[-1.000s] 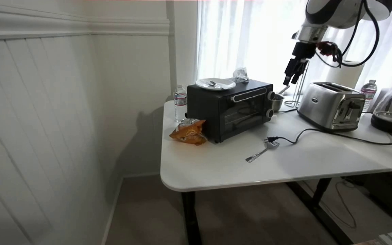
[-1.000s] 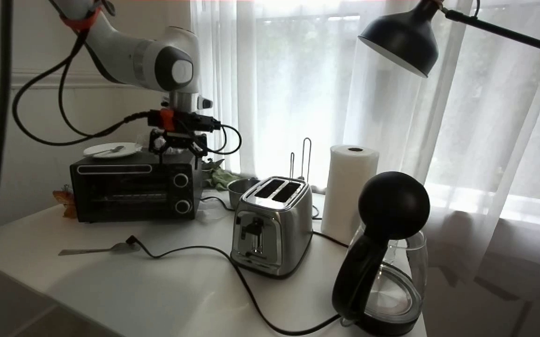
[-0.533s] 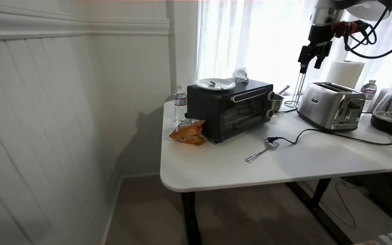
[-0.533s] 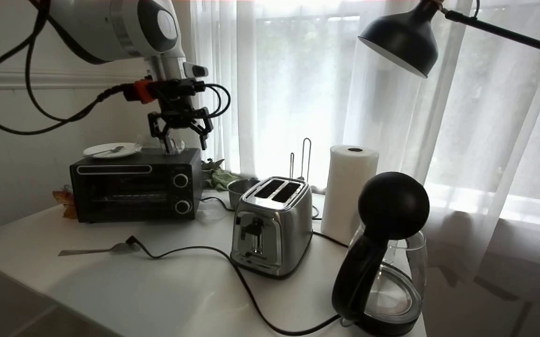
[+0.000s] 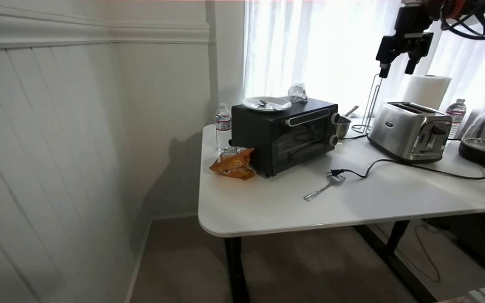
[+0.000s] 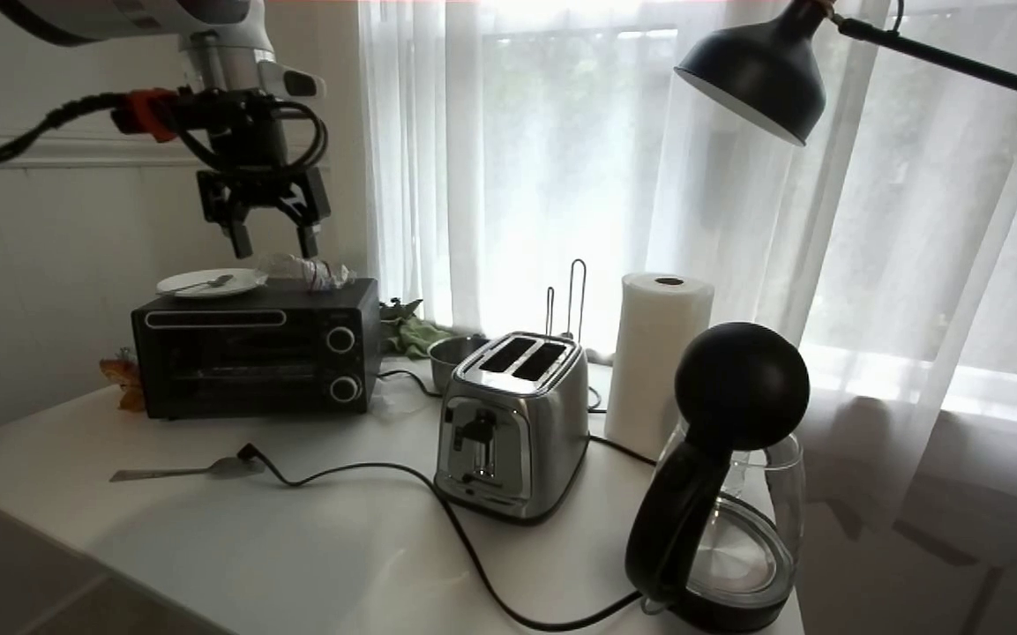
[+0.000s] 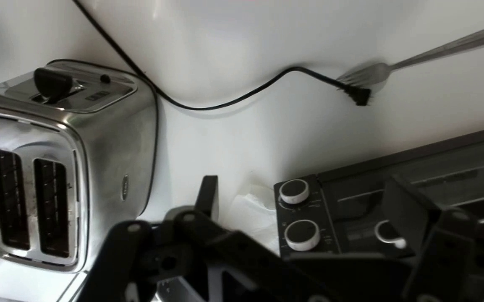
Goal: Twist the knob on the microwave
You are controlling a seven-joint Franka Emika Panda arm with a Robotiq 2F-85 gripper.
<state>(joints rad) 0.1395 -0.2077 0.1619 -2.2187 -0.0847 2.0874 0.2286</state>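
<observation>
The black toaster oven (image 6: 248, 353), which the task calls a microwave, sits near one end of a white desk (image 6: 296, 547). Its upper knob (image 6: 340, 339) and lower knob (image 6: 344, 389) face forward, stacked at one side of its front. The robot's gripper (image 6: 276, 250) hangs higher up, well apart from both knobs, pointing down, its jaws spread wide with nothing between them.

If the gripper came in at this downward angle, it would probably scrape the oven's front rather than straddle a knob. With two knobs so close, it might catch the wrong one. Pushing too hard could slide the oven and unsettle the white plate (image 6: 248, 278) and crumpled plastic bag (image 5: 298, 92) on top.

A black power cord (image 7: 202, 109) and metal utensil (image 7: 418, 58) lie in front; a silver toaster (image 6: 512, 423) stands nearby. Sheer curtains (image 6: 579, 159) glow with daylight beyond the desk, near a white panelled wall (image 5: 57, 147).
</observation>
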